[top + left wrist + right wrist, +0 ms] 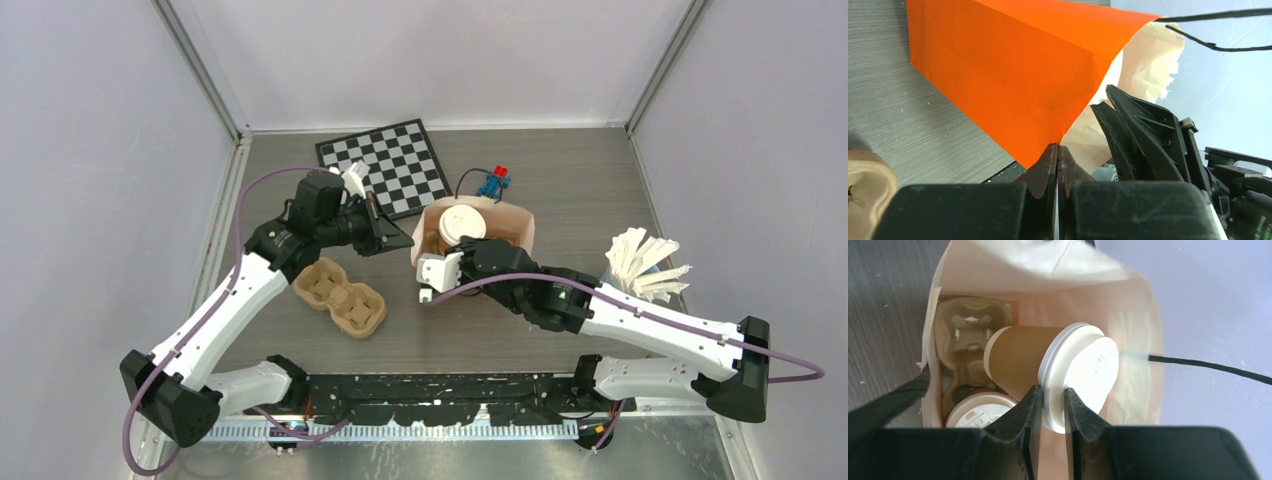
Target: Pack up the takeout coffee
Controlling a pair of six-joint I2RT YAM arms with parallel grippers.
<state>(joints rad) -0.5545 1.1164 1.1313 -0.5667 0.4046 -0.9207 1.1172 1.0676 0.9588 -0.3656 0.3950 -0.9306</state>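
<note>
An orange paper bag [1013, 65] with a cream inside stands open at mid-table [520, 222]. My left gripper [1058, 150] is shut on its left edge, shown in the top view [398, 241]. My right gripper [1052, 396] is shut on the white lid rim [1083, 367] of a brown takeout coffee cup [1020, 357], which is held upright at the bag mouth [462, 224]. Inside the bag a pulp tray [965, 325] holds a second lidded cup [978, 410].
An empty tan pulp tray [340, 297] lies on the table left of the bag. A checkerboard [383, 165] and a blue and red toy [493, 183] are behind. A bunch of white paper pieces [645, 262] sits at the right.
</note>
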